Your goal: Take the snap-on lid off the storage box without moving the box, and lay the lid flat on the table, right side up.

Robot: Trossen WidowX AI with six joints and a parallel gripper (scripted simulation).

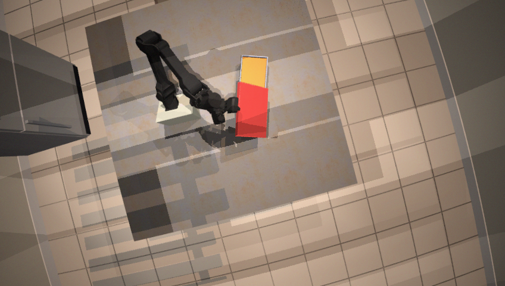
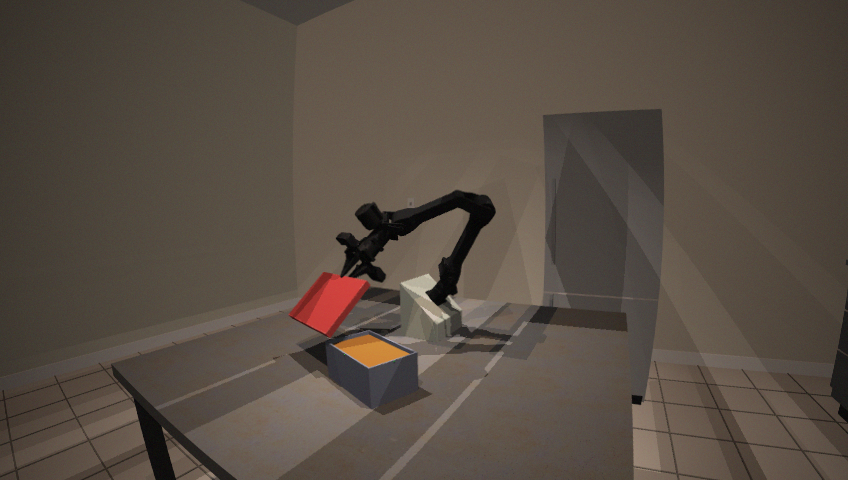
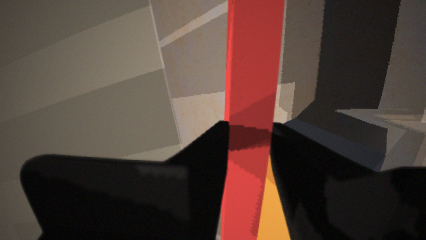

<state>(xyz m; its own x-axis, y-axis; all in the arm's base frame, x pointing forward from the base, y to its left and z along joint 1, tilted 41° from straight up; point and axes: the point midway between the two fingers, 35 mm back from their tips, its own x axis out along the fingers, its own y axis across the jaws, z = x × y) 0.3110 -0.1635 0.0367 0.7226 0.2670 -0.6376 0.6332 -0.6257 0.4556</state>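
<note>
The red lid (image 1: 252,109) (image 2: 330,303) (image 3: 254,65) is off the box and held in the air, its top side up but tilted steeply. My gripper (image 1: 239,107) (image 2: 346,275) (image 3: 248,131) is shut on one edge of the lid. The grey-blue storage box (image 1: 265,72) (image 2: 393,380) stands upright and open on the table, with an orange-coloured inside. In the top view the lid covers the view of the box's lower part. In the exterior view the lid hangs beyond the box's far left end; whether they touch is not clear.
The table (image 1: 290,170) (image 2: 255,410) bears the box and the pale wedge-shaped arm base (image 1: 173,115) (image 2: 419,309). A tall grey fridge (image 1: 42,95) (image 2: 601,214) stands on the floor beyond the table.
</note>
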